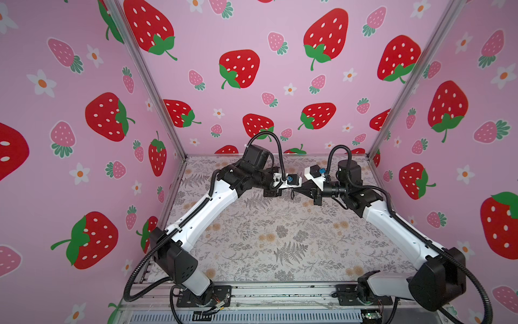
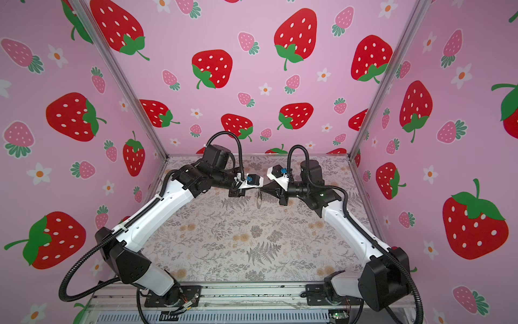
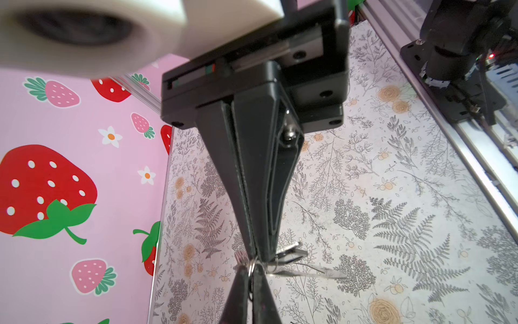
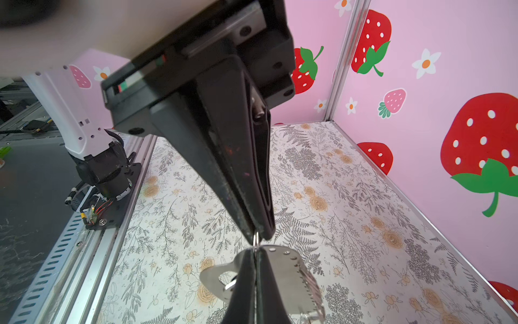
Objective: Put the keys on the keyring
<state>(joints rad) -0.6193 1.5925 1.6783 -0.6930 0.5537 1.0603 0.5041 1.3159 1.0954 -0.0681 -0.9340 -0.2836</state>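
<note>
The left pincer [image 3: 258, 256] and right pincer [image 4: 259, 237], both shut on one small ring [image 4: 255, 241], should ease apart gently, steadying the dangling keyring [image 4: 283, 266].

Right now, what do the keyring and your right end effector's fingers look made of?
keyring: looks like thin metal plate, satin silver-grey, catching highlights, rivets visible. Right end effector fingers: matte black, likely moulded plastic, scuffed and dull. Pad lining unclear.

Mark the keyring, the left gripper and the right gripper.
keyring [image 4: 283, 269], right wrist view, on the flat plate face.
left gripper [image 3: 258, 256], left wrist view, at the closed fingertips.
right gripper [image 4: 259, 237], right wrist view, at the closed fingertips.
</note>
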